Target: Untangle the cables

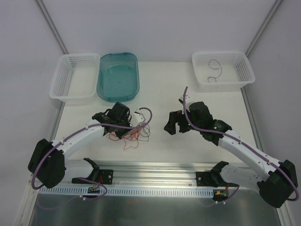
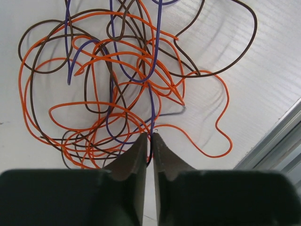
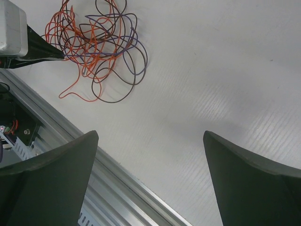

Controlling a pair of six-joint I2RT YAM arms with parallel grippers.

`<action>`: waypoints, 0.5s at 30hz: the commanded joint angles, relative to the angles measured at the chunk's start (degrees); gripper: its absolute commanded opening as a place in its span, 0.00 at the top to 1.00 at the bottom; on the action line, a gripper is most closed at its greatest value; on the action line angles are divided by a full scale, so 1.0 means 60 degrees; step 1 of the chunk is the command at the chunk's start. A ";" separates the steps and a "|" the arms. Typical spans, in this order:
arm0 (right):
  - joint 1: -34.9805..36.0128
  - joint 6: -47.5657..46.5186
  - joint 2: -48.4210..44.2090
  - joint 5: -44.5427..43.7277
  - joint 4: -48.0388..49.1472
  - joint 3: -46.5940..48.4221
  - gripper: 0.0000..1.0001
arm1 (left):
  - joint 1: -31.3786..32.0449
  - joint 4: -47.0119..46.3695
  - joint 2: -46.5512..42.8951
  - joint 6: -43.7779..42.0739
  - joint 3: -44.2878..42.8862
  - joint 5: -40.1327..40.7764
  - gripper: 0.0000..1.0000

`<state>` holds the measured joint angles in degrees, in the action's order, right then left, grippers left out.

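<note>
The cables (image 1: 135,133) lie in one tangled heap of orange-red, dark brown and purple loops on the white table, left of centre. In the left wrist view the cables (image 2: 117,84) fill the upper frame, and my left gripper (image 2: 149,136) is shut at the heap's near edge, with a thin dark purple strand pinched between its tips. From above, the left gripper (image 1: 128,129) sits at the heap's left side. My right gripper (image 1: 177,128) hovers apart to the right, wide open with nothing in it (image 3: 150,135); its view shows the cables (image 3: 99,42) at upper left.
A white basket (image 1: 60,82) and a teal tub (image 1: 117,75) stand at the back left. Another white basket (image 1: 249,71) at the back right holds a single dark wire (image 1: 214,70). An aluminium rail (image 1: 155,167) runs along the table's near edge.
</note>
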<state>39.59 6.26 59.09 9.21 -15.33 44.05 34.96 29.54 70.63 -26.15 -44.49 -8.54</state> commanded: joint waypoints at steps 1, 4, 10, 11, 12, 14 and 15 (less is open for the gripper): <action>0.0051 0.0143 0.0039 0.0193 0.0475 -0.0033 0.01 | 0.0091 0.0145 -0.0067 -0.0066 -0.0363 -0.0291 0.96; 0.0066 0.0143 0.0054 0.0207 0.0475 -0.0018 0.01 | 0.0091 0.0189 -0.0359 0.0197 -0.0625 -0.0642 1.00; 0.0125 0.0289 -0.0004 0.0339 0.0607 -0.0047 0.01 | 0.0383 0.0189 -0.0625 0.2056 -0.2236 -0.1639 1.00; 0.0125 0.0289 -0.0048 0.0354 0.0651 -0.0076 0.01 | 0.0500 0.0175 -0.0552 0.2595 -0.2499 -0.1610 1.00; 0.0125 0.0333 -0.0121 0.0354 0.0695 -0.0105 0.01 | 0.0646 0.0174 -0.0464 0.2833 -0.2981 -0.1595 1.00; 0.0125 0.0377 -0.0413 0.0296 0.0797 -0.0193 0.01 | 0.1100 0.0174 -0.0244 0.3374 -0.3408 -0.1464 1.00; 0.0139 0.0377 -0.0516 0.0252 0.0798 -0.0252 0.02 | 0.1233 0.0174 -0.0171 0.3537 -0.3831 -0.1376 1.00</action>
<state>40.01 7.35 58.81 9.93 -13.50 43.18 40.12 30.81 68.84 -11.88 -62.50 -14.92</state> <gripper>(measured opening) 0.987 0.009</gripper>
